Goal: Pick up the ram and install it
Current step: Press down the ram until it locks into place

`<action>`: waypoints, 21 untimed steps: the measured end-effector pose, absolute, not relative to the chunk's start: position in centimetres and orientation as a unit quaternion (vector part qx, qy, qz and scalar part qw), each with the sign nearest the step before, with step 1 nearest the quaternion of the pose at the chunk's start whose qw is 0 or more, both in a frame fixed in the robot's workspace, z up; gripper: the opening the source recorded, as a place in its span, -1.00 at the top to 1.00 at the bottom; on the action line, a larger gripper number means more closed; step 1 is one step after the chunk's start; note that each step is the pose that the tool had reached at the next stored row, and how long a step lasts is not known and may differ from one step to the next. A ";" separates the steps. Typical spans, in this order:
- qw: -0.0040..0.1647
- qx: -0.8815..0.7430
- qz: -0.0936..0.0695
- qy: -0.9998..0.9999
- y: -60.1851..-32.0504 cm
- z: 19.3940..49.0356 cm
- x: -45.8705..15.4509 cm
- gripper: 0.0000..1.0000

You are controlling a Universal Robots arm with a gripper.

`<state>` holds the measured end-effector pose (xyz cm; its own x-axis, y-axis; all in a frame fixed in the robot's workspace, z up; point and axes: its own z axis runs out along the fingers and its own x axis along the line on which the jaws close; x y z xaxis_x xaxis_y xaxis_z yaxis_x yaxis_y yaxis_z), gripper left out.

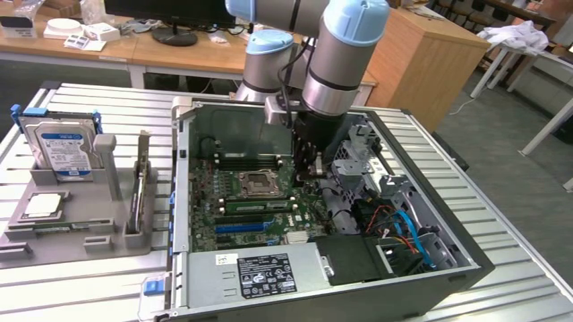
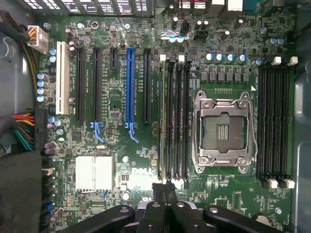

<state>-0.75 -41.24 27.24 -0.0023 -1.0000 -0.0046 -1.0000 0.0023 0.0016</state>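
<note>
Slatted metal table (image 1: 72, 292): seen nearest in the exterior view, with the whole set-up carried on it.
Open black computer case (image 1: 465, 258): laid on its side, its silver labelled power supply (image 1: 264, 275) at six o'clock of the interior.
Green motherboard (image 1: 228, 228): exposed inside the case; a silver empty processor socket (image 1: 255, 182) is seen at its centre, and black memory slots (image 2: 172, 121) are set just beside the socket.
Grey plastic parts holder (image 1: 80, 238): placed at nine o'clock of the case, on the exterior view's left.
Ram (image 1: 141, 184): a thin stick is stood on edge in the holder's slot, apart from the gripper.
Square silver-topped processor chip (image 1: 43, 204): laid flat in the holder.
Silver hard drive with blue label (image 1: 63, 147): stood upright at the holder's far end.
Gripper (image 2: 165, 187): lowered over the motherboard, fingers pressed together in line with the slots; nothing is seen held.
Grey and blue robot arm (image 1: 345, 54): reached in from twelve o'clock.
</note>
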 end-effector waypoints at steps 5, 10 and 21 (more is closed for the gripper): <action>0.001 -0.706 0.002 0.708 -41.2 27.0 -0.7 0.79; 0.001 -0.706 0.002 0.708 -41.2 26.7 -0.7 0.79; 0.001 -0.706 0.002 0.708 -41.2 26.4 -0.8 0.79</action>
<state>-0.75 -41.24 26.37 -0.0023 -1.0000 -0.0046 -1.0000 0.0023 0.0016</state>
